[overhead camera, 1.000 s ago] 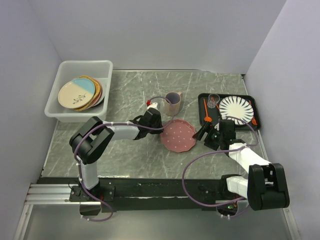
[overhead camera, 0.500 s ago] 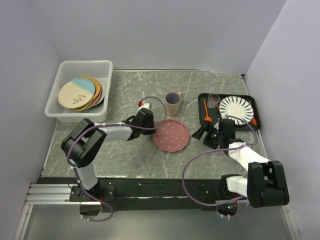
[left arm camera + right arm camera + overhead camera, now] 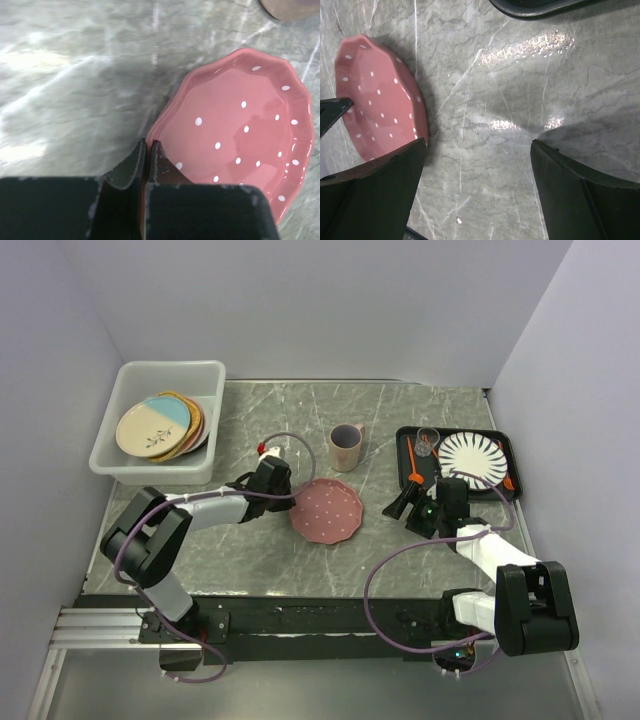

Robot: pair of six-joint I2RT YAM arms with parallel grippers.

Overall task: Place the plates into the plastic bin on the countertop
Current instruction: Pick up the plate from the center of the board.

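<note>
Since the left gripper (image 3: 147, 159) pinches the plate (image 3: 240, 130) by its rim, mid countertop (image 3: 270, 415), lift clear, keep it level, clear the bin (image 3: 170, 366) rim at the far-left corner before release; right gripper (image 3: 477, 186) gapes wide, empty.

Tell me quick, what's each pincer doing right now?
Left pincer: closed on the rim of the pink scalloped white-dotted ceramic plate.
Right pincer: open, holding nothing.

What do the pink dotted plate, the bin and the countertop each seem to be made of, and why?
Pink dotted plate: probably glazed ceramic, glossy; sharp highlights on its scalloped surface.
Bin: translucent white plastic, semi-matt; milky thin walls.
Countertop: polished marble-look slab; white veins, glare; stone or laminate, cannot tell.
</note>
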